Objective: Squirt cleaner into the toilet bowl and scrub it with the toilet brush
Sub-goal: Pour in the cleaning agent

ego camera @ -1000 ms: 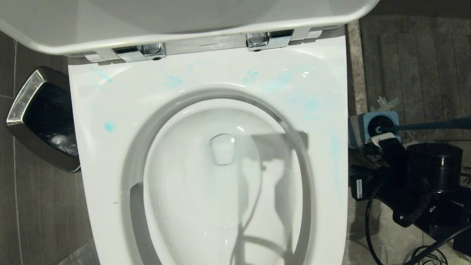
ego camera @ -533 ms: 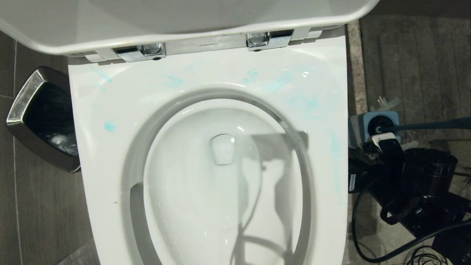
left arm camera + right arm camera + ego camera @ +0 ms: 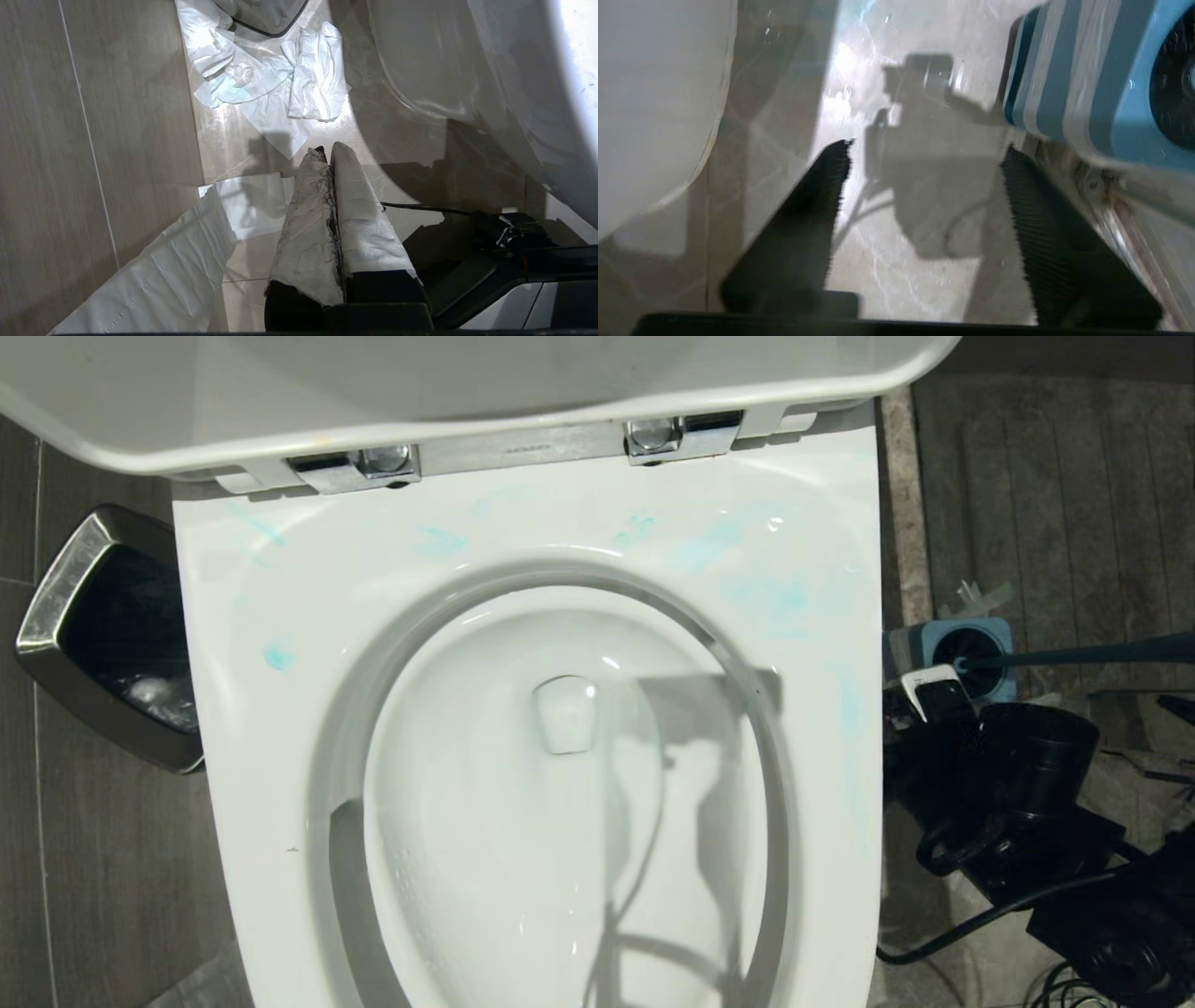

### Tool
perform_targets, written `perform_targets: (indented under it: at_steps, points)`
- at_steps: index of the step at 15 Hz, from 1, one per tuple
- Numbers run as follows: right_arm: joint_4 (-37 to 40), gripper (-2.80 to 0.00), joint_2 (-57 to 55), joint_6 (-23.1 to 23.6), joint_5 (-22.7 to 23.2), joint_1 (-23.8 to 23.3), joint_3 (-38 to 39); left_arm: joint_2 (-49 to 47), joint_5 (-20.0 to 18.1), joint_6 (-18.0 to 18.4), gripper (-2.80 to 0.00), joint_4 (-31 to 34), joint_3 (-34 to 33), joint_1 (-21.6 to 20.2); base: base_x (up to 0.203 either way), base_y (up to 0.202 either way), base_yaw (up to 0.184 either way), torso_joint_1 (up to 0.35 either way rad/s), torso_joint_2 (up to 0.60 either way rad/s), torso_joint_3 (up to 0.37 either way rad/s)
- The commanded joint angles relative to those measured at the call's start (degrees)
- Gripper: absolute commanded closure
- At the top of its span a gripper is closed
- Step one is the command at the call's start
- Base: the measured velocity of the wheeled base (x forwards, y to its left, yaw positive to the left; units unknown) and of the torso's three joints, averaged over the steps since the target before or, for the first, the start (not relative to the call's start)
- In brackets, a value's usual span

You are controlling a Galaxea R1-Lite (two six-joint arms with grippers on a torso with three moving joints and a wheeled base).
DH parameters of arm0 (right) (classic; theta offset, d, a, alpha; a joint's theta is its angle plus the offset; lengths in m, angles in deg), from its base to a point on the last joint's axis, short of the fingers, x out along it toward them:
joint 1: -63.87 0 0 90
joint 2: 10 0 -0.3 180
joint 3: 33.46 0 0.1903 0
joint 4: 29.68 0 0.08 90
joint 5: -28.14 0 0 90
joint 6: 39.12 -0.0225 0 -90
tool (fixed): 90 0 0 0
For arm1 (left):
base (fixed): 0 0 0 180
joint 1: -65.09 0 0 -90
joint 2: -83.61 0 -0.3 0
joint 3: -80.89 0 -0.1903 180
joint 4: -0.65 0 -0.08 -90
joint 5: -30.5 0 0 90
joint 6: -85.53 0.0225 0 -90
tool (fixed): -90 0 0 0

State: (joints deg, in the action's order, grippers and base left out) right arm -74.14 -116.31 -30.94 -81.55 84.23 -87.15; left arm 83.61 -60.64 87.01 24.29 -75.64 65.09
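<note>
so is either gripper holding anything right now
No. The right gripper is open beside the brush holder; the left gripper is shut on nothing.

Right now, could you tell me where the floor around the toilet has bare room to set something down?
Bare tile lies between the waste bin and the toilet bowl, toward the near side. On the bowl's other side it is crowded: the brush holder with the toilet brush in it, the open right end effector and cables. Crumpled tissues litter the floor by the left end effector.

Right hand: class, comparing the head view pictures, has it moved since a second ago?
Yes. The right hand, beside the toilet bowl, has shifted toward the bowl and up toward the brush holder, and now stands open.
</note>
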Motion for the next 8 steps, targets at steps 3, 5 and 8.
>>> perform_targets:
  at_steps: [3, 5, 8]
  points:
    - [-1.6, -2.80, -7.5, 0.1, 2.1, -1.1, -11.2, 0.0, 0.0, 0.1, 0.00, 0.0, 0.0, 0.0, 0.000, 0.000, 0.000, 0.000, 0.00, 0.000]
    - [-0.5, -2.80, -11.9, 1.1, 4.9, -1.7, -17.4, 0.0, 0.0, 0.0, 0.00, 0.0, 0.0, 0.0, 0.000, 0.000, 0.000, 0.000, 0.00, 0.000]
    - [0.7, -2.80, -17.9, 1.9, 7.0, -2.8, -26.7, 0.0, 0.0, 0.1, 0.00, 0.1, 0.0, 0.0, 0.000, 0.000, 0.000, 0.000, 0.00, 0.000]
